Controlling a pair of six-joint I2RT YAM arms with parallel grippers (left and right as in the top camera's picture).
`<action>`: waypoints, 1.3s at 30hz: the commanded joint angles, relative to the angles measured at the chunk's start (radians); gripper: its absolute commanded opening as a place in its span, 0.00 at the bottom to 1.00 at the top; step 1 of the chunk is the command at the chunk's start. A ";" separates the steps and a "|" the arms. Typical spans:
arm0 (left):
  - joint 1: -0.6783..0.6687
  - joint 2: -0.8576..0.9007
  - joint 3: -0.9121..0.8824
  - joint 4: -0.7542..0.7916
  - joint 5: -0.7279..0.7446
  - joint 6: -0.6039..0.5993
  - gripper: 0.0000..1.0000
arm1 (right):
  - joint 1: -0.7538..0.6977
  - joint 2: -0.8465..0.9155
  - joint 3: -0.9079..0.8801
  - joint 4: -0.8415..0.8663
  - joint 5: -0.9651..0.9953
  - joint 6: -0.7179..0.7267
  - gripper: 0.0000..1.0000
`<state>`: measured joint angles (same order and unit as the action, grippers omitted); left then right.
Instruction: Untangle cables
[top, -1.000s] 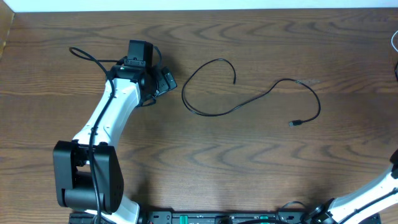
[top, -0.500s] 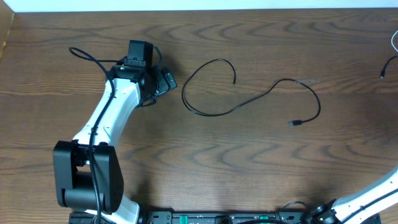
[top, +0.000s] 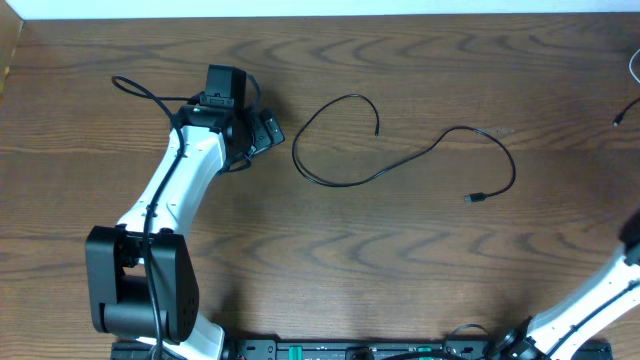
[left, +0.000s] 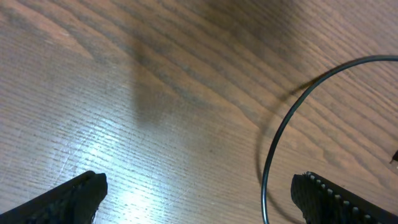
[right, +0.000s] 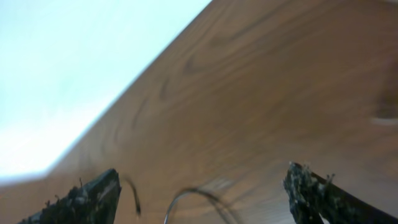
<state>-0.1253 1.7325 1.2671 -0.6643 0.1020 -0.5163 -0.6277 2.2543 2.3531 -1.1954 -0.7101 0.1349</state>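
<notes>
The left gripper (left: 199, 185) hung low over the table (top: 400, 280), its jaws spread wide with nothing between them; the black cable (top: 340, 185) lay loose on the wood, its curved loop just beside that gripper and its plug end (top: 473, 198) well apart from it; farther off, another cable's end (top: 618, 120) showed at the table's edge; the right gripper (right: 199, 183) was likewise parted and empty, a blurred strand (right: 193, 193) beneath it.
</notes>
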 joint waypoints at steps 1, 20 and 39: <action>0.000 0.007 0.006 -0.014 -0.005 0.011 1.00 | 0.138 -0.038 -0.006 -0.051 0.095 -0.122 0.83; 0.000 0.007 0.006 -0.031 -0.006 0.011 1.00 | 0.469 -0.038 -0.280 -0.191 0.756 0.163 0.79; 0.000 0.007 0.006 -0.011 -0.006 0.010 1.00 | 0.468 -0.038 -0.684 0.055 0.662 -0.138 0.62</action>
<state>-0.1253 1.7329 1.2671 -0.6758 0.1020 -0.5163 -0.1596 2.2429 1.6978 -1.1618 -0.0093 0.0639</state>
